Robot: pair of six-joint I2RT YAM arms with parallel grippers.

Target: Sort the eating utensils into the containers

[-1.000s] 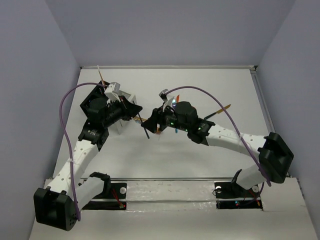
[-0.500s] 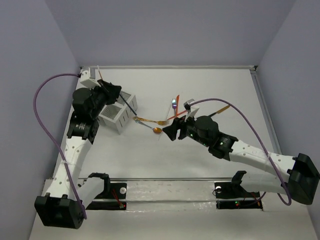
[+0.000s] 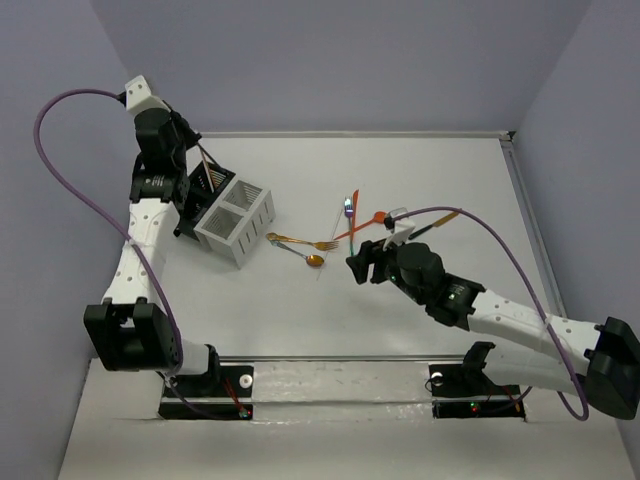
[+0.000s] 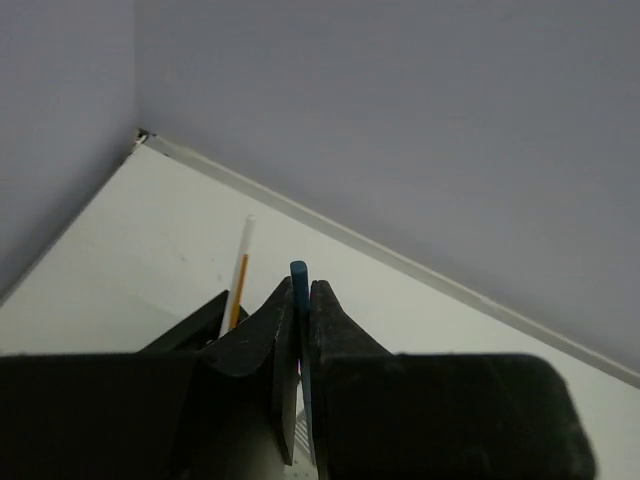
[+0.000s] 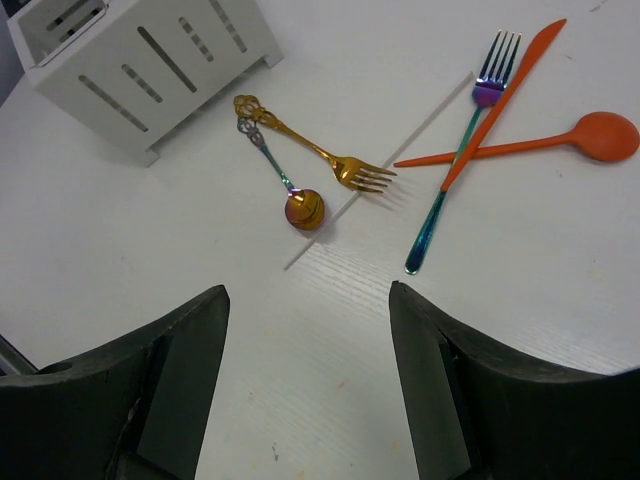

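Within the last second the arms have parted. They were huddled over the middle of the table, and now the left arm has swung out to the far left and risen beside the black caddy (image 3: 203, 186). The right arm has shifted a little to the right. The left gripper (image 4: 301, 300) is pinched tight on a thin blue piece (image 4: 299, 272), whose end just pokes out past the fingertips. That piece is therefore in the air, not yet in any compartment. A pale stick (image 4: 240, 275) stands just to its left, apparently already in the black caddy. The right gripper (image 5: 306, 300) hangs wide apart and empty over the leftover pile. There lie a gold fork (image 5: 320, 155) and a spoon (image 5: 303, 208) with their handles meeting near the white caddy (image 3: 226, 240). Further right, a white stick (image 5: 420, 125), a blue fork (image 5: 450, 190), an orange knife (image 5: 510, 90) and an orange spoon (image 5: 600, 135) cross each other. One piece looks about to be dropped, and the right arm seems lined up for the next pick.
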